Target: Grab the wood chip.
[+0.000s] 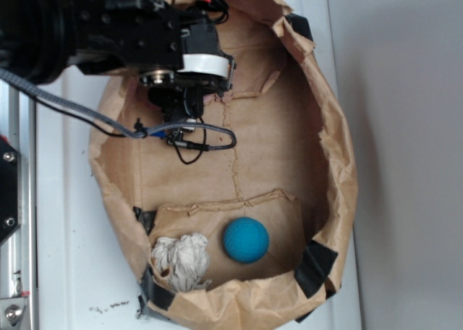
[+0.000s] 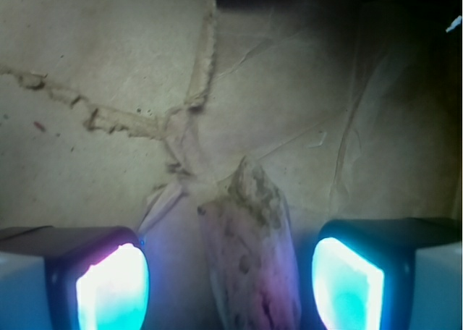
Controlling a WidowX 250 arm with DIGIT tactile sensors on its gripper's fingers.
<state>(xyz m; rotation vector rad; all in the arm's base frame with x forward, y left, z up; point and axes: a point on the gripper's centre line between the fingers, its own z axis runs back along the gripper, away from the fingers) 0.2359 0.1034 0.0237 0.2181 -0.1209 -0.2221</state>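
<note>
overhead view: a black robot arm reaches in from the upper left of the frame, its hand (image 1: pixel 176 116) pointing down into a shallow tray (image 1: pixel 329 138) lined with torn brown paper, sitting on a white bench (image 1: pixel 69 272). near the bottom of the frame, well apart from the hand, lie a blue ball (image 1: pixel 246 239) and, just left of it, a crumpled whitish paper wad (image 1: pixel 181 261). the arm hides the wood chip in this view.

wrist view: the wood chip (image 2: pixel 249 254) lies on the paper floor, directly between the two fingers. the left finger (image 2: pixel 112 286) glows pale blue-violet at the lower left, the right one (image 2: pixel 347 279) cyan at the lower right. the hand is spread wide, with clear paper showing on both sides of the chip, so neither finger touches it. the chip's long axis runs up and down the frame, pointed tip toward the centre, its wider end going off the bottom edge. that axis lies across the line between the fingers, so closing them would likely pinch its narrow width. whether the hand is low enough cannot be told.
</note>
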